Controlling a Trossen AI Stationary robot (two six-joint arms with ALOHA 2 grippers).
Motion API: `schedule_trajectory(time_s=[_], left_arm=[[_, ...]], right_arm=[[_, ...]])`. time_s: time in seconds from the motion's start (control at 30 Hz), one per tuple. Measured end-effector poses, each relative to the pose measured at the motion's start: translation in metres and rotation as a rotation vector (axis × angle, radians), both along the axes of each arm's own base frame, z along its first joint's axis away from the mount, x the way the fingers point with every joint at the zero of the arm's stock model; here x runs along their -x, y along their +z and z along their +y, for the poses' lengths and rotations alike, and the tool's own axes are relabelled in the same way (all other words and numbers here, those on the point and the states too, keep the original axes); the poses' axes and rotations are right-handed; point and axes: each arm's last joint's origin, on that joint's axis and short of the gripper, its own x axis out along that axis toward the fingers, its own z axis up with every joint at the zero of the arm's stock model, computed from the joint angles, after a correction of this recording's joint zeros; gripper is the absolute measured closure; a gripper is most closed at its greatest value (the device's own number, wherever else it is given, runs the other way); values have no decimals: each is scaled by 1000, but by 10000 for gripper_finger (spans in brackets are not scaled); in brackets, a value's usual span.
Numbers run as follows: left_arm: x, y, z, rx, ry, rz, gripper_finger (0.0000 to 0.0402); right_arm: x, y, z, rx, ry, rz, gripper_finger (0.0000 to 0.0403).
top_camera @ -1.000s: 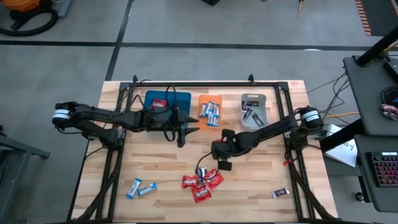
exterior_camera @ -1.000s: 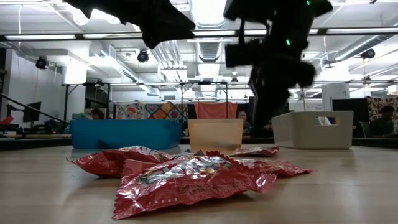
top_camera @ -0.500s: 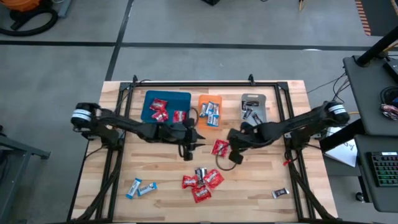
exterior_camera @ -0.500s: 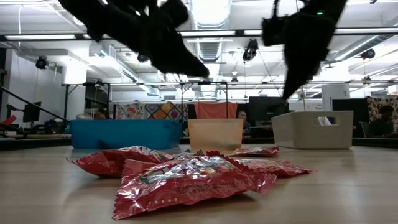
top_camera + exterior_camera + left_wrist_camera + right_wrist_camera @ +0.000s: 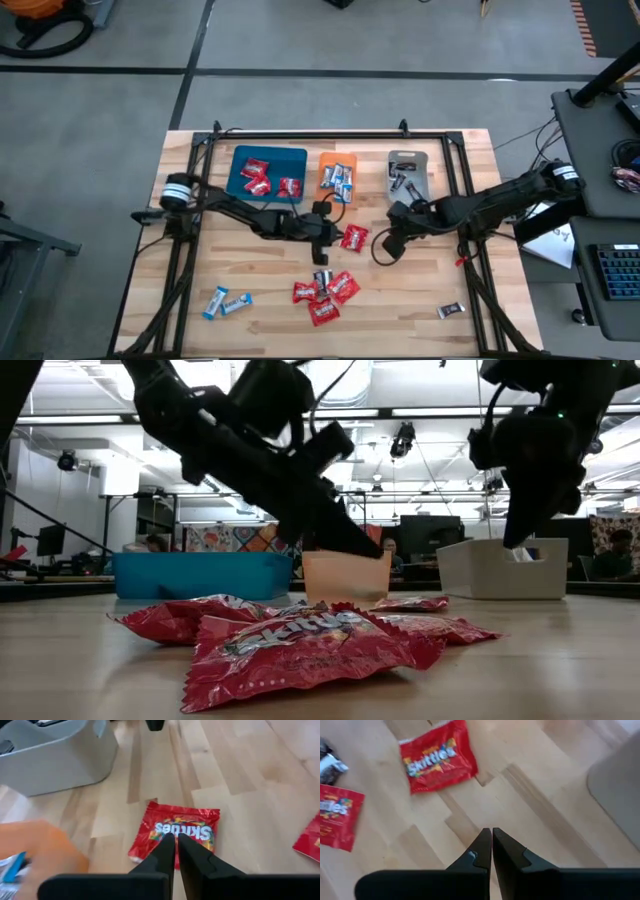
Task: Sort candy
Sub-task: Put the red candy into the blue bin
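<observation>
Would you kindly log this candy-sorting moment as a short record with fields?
left pincer: shut, tips over a lone red candy pack; grip not visible
right pincer: shut, empty, over bare wood beside the grey tray
blue tray: three red packs
orange tray: blue-and-white candies
loose on table: red cluster, two blue-and-white candies, two dark candies

Grey tray (image 5: 408, 176) contents too small, maybe dark candy.

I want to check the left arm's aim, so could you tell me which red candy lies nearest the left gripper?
The lone red packet just below the orange tray, right at the left gripper; other loose red ones cluster lower.
</observation>
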Motion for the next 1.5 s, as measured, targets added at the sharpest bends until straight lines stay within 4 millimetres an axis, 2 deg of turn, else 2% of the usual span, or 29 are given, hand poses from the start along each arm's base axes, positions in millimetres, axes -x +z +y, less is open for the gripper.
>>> schedule_trajectory(time_s=[0.6,0.77,0.9,1.3,1.5], left_arm=[[-7,-39,-1,44,34,96,401],[-15,-42,-2,47,34,85,401],[-15,-43,-2,48,36,87,401],[-11,-46,-2,76,56,98,402],[-11,-47,-2,83,54,101,402]], right_arm=[[-17,-3,2,43,-9,-109,393],[-25,-6,4,22,-24,-152,383],[-26,-12,5,-14,-44,-120,341],[-46,-46,8,-26,-95,-88,157],[-54,-60,8,-9,-97,-84,110]])
